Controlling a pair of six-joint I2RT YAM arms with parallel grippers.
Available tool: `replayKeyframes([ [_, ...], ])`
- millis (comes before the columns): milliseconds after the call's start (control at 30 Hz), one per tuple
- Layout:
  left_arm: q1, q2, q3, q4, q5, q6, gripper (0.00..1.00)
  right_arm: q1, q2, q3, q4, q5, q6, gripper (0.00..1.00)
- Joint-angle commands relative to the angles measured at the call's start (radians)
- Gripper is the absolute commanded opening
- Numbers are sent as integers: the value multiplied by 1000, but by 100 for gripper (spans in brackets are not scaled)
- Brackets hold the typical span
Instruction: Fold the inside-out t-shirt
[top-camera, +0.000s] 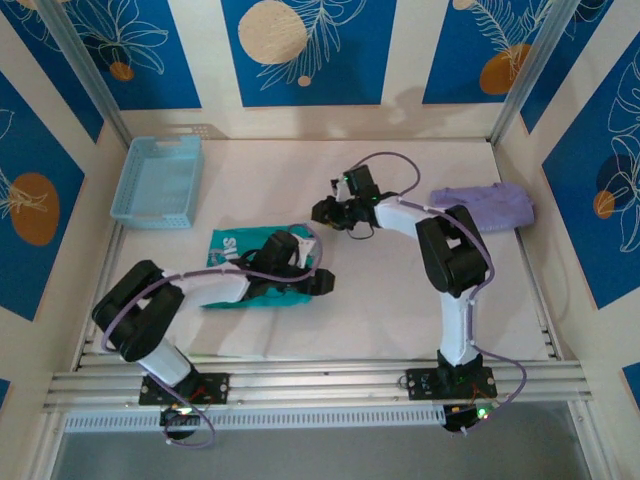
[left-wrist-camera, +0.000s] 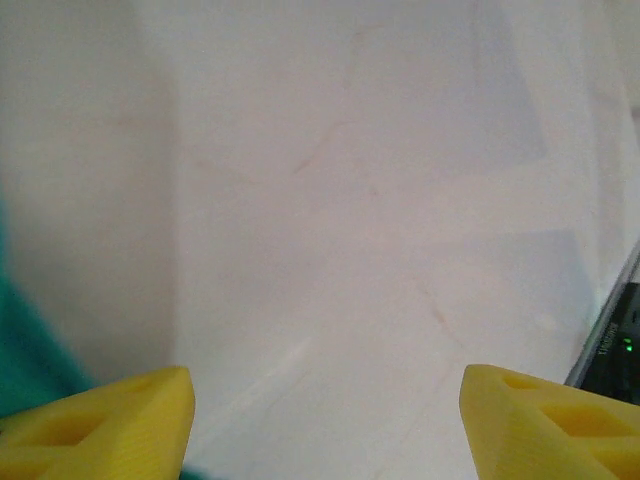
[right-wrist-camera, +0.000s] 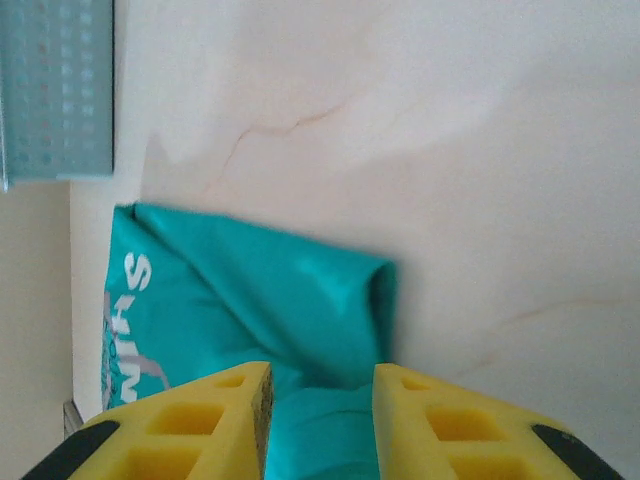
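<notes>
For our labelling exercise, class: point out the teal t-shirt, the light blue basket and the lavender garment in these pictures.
teal t-shirt (top-camera: 228, 250), top view, on its white-lettered left part.
light blue basket (top-camera: 157, 182), top view, on its bare floor.
lavender garment (top-camera: 485, 208), top view, on its middle.

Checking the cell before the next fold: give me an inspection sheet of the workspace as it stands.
Surface: pale table, faint marks, nothing spilled.
Job's things: teal t-shirt lying folded fairly flat left of centre, partly under the left arm, white print showing.
Clutter: blue basket far left; lavender folded garment far right.
Grippers: left gripper open over bare table beside the shirt; right gripper jaws narrowly apart, nothing held.
Cables: lilac cables looped along both arms.
Surroundings: blue leaf-print walls, metal rail at near edge.
</notes>
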Motion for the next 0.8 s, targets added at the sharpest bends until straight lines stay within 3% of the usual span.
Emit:
replayKeyframes([
  [0,-14,-49,22,72,25,25,71,-45,-126,-59,-60,-28,-45,34],
  [167,34,-267,-27,-74,-74,139,77,-29,-239,-190,-53,-18,-59,41],
  [267,142,-392,-56,-214,-159,144,77,35,-257,-201,-39,-36,-53,44],
  [367,299,-469,-69,-352,-174,105,78,117,-243,-163,-39,-21,-50,44],
  [533,481,-472,-80,-444,-139,121,78,188,-126,-48,-46,-17,-30,43],
  [767,512,-373,-92,-461,-149,132,77,148,86,114,-144,32,8,36],
])
